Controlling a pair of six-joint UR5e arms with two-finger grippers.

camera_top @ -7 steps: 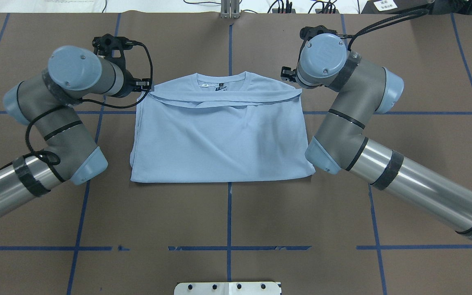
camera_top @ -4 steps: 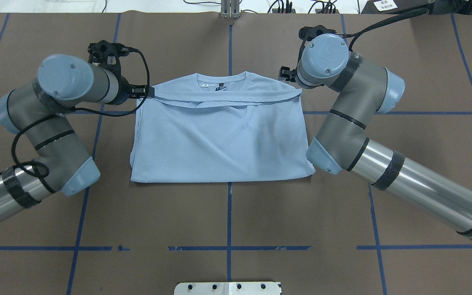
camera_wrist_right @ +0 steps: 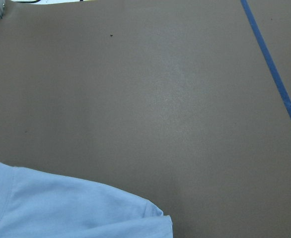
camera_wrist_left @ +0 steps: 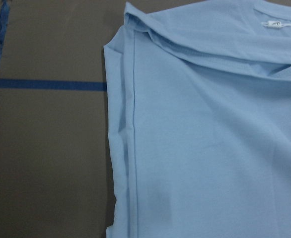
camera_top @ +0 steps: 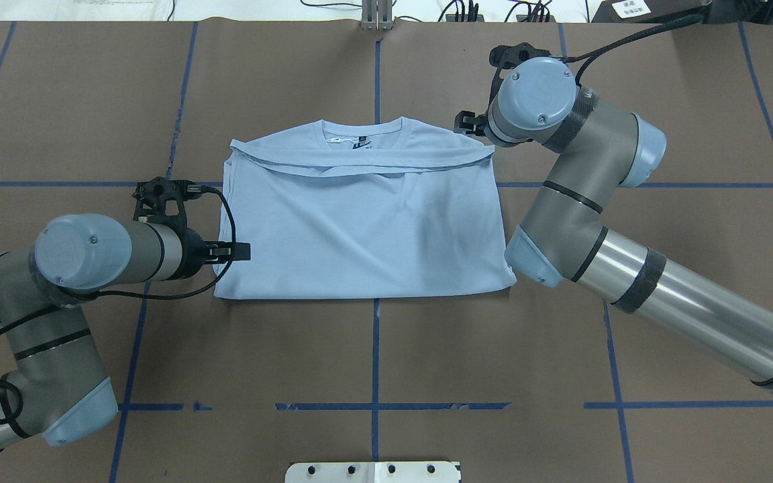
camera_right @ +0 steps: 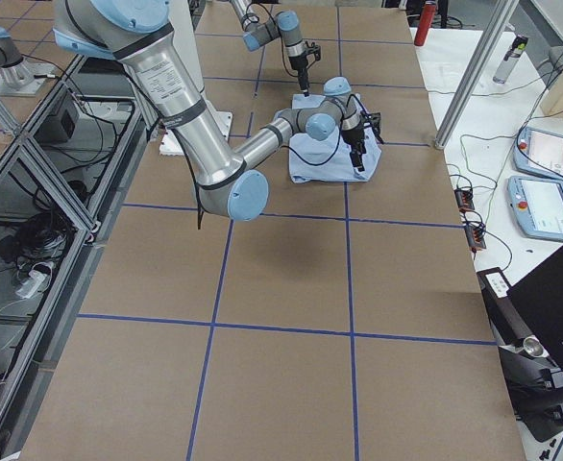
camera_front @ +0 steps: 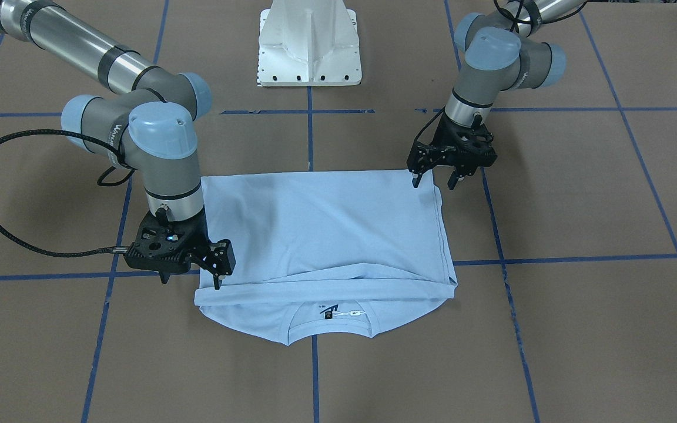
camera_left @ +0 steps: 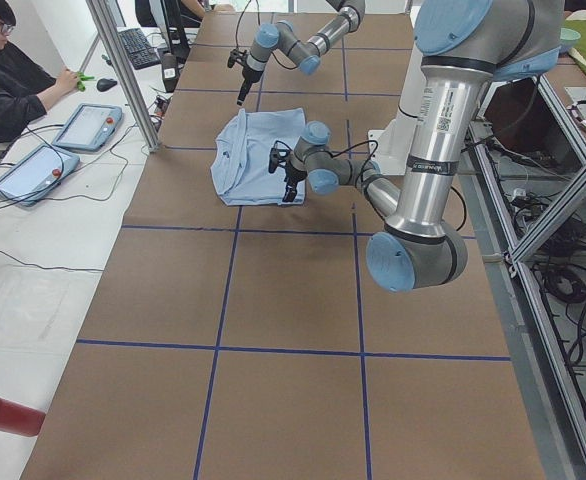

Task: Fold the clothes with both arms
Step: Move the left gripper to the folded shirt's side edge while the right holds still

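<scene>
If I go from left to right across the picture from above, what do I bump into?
Left arm → light blue T-shirt lying folded on the table → right arm.

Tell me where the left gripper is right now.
In the overhead view the left gripper is on the left, at the left edge of the T-shirt, near its robot-side corner.
</scene>
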